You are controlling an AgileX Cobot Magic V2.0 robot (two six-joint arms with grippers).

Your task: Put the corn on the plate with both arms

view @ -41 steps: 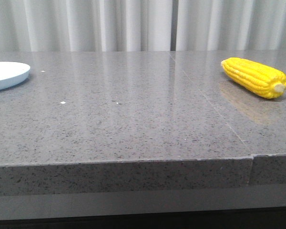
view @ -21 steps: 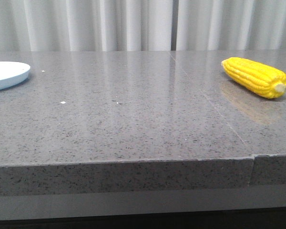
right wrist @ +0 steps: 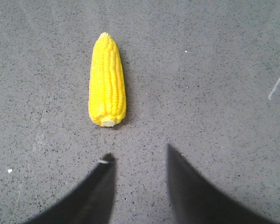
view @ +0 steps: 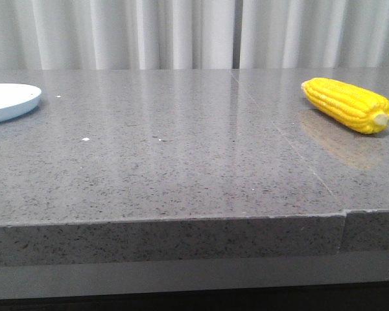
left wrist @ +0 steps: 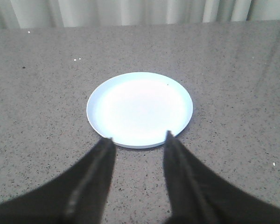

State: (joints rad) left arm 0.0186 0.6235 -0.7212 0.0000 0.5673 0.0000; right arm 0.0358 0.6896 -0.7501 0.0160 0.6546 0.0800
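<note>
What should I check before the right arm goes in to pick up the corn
1. Corn free on the table, nothing touching it: ok.
2. Right gripper jaws open and empty: ok.
3. Right gripper lined up with the corn: not ok, the corn lies off to one side of the gap.
4. Plate empty, ready to receive: ok.
5. Left gripper jaws open, empty, well above the table: ok.
6. Path between corn and plate free of arms in the front view: ok.

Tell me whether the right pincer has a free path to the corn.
Probably yes. The right pincer is open, the corn lies just ahead of it on bare table, nothing between them.
</note>
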